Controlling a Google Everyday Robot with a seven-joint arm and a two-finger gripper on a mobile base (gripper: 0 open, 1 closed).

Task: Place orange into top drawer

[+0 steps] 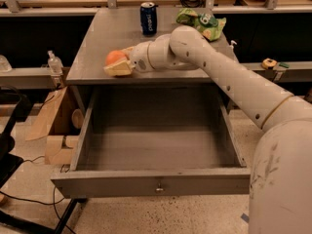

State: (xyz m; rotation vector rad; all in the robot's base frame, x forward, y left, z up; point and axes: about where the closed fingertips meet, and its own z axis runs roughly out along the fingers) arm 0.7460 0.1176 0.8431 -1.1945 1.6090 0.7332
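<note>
The orange (113, 57) lies on the grey tabletop (97, 38) near its front left edge. My gripper (120, 61) has reached it from the right and is closing on it, with one pale finger (117, 70) in front of the orange and the other behind it. The orange still rests on the table. The top drawer (156, 181) is pulled wide open below the tabletop. Its inside is empty and its small metal knob (158, 187) faces me.
A blue soda can (148, 17) stands at the back of the tabletop and a green chip bag (201, 21) lies at the back right. A cardboard box (53, 126) and a plastic bottle (54, 62) are to the left of the drawer. My arm spans the table's right side.
</note>
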